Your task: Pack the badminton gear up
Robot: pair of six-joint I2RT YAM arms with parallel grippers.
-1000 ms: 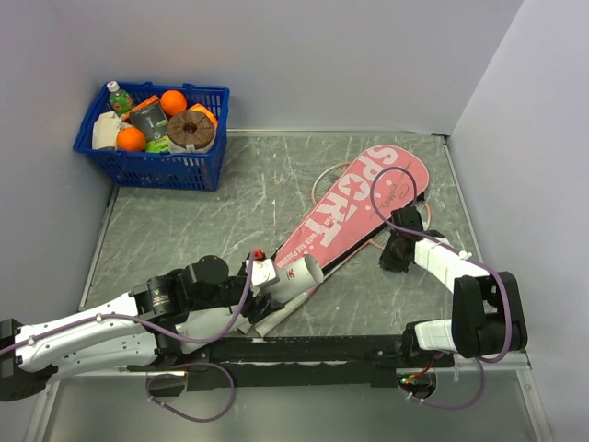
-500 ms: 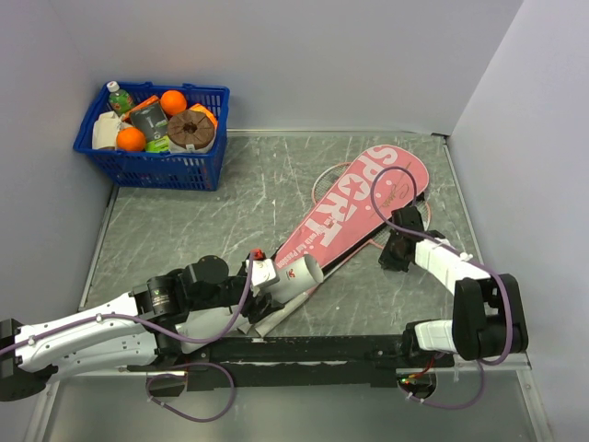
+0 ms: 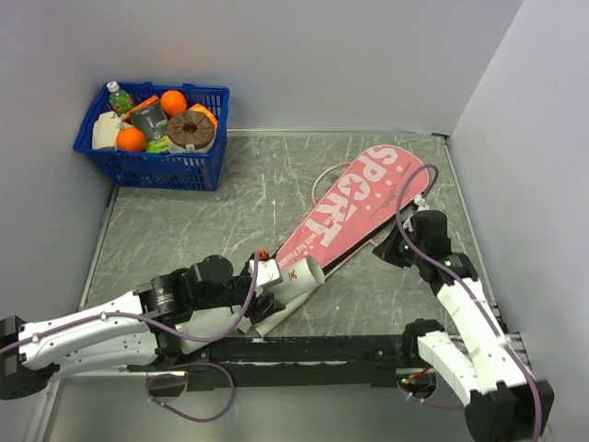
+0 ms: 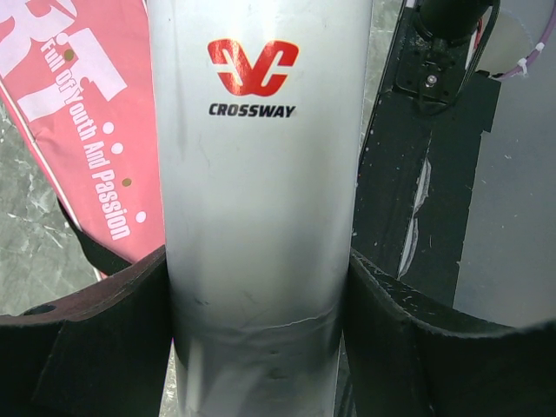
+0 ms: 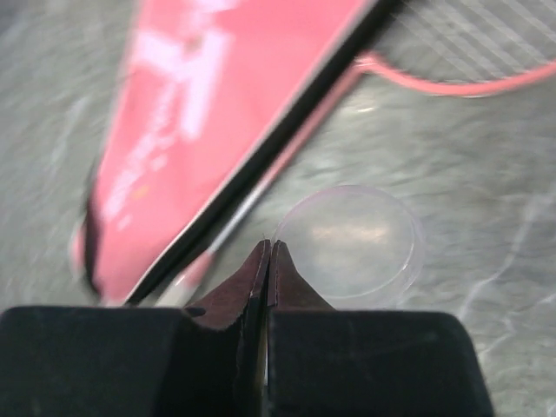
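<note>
Grey scratched table (image 3: 184, 230), grey walls. Left gripper (image 4: 261, 278) clamps the white tube (image 4: 261, 174) near centre, beside the bag's near end. Pink bag (image 3: 354, 207) lies diagonally right of centre, a racket (image 5: 460, 52) poking out from under it. Right gripper (image 5: 269, 250) is pinched tight, tips at the rim of a clear disc (image 5: 356, 239) right of the bag. Basket (image 3: 152, 166) far left.
</note>
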